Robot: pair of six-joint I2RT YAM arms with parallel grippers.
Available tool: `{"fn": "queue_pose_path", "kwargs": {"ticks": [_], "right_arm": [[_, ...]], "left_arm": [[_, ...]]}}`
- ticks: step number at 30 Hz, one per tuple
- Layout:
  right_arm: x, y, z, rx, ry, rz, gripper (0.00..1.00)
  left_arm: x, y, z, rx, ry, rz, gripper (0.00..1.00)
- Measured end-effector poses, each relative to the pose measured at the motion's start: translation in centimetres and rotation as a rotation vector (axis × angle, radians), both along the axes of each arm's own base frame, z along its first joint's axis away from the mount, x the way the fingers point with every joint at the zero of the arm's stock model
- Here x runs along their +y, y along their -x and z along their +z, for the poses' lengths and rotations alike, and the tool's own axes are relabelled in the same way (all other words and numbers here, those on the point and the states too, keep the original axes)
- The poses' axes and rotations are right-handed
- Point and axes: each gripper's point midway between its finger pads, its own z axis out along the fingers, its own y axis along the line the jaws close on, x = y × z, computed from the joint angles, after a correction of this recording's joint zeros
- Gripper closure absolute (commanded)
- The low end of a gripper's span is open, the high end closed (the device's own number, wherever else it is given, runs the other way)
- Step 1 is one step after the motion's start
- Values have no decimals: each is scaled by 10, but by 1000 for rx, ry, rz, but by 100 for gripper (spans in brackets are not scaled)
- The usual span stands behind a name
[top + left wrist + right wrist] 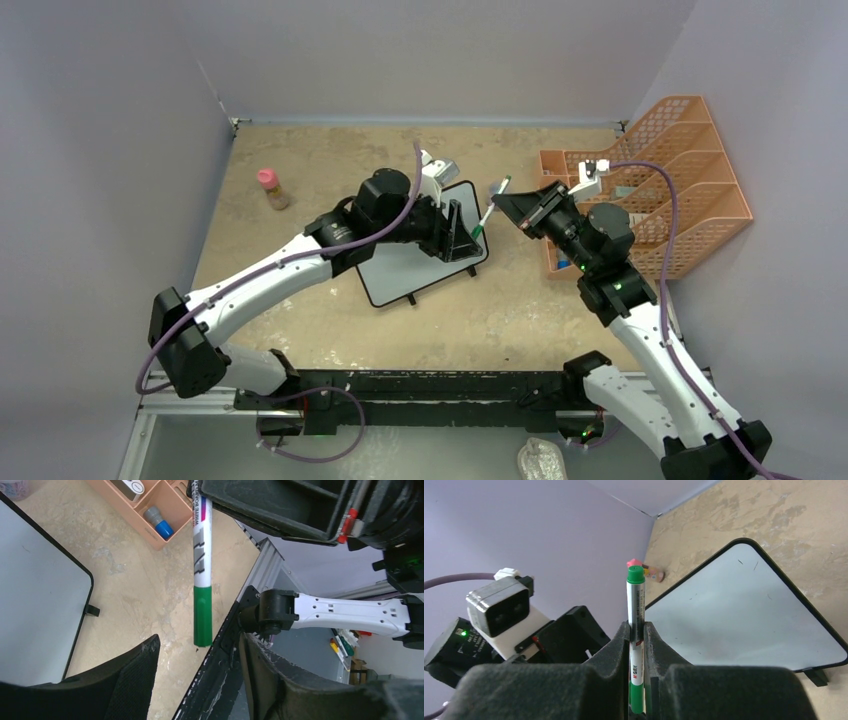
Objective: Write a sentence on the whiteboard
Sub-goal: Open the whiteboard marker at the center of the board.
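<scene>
The whiteboard (400,270) lies flat mid-table with a bare white face (744,615); no sentence shows on it. My right gripper (637,627) is shut on a white marker (636,605) and holds it out over the board's right edge. The marker's green cap (202,615) points toward my left gripper (197,647). That gripper is open, and the cap's end sits just at the level of its fingertips (147,650), touching neither. From above, the left gripper (470,240) hovers over the board's right corner, facing the right gripper (505,203).
An orange desk organizer (680,170) stands at the right, with a blue-capped item (160,525) in one compartment. A small pink-capped bottle (272,188) stands at the back left. Purple walls enclose the table on three sides.
</scene>
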Motion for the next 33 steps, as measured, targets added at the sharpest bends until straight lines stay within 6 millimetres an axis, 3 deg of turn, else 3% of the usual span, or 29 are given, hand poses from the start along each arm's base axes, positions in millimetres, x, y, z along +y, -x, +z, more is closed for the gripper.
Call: {"fn": "queue_pose_path", "kwargs": {"ticks": [7, 18, 21, 24, 26, 30, 33], "right_arm": [[2, 2, 3, -1, -17, 14, 100], [2, 4, 5, -9, -23, 16, 100], [2, 4, 5, -10, -24, 18, 100], [2, 6, 6, -16, -26, 21, 100], [2, 7, 7, -18, -25, 26, 89], [3, 9, 6, -33, -4, 38, 51], [2, 12, 3, -40, 30, 45, 36]], "left_arm": [[-14, -1, -13, -18, -33, -3, 58], [-25, -5, -4, -61, -2, -1, 81], [-27, -4, -3, -64, 2, -1, 98], [-26, -6, -3, -60, 0, 10, 100], [-26, -6, -3, -62, 0, 9, 100], [-24, -6, -5, -82, -17, 6, 100], [-17, -6, -8, -126, -52, 0, 100]]}}
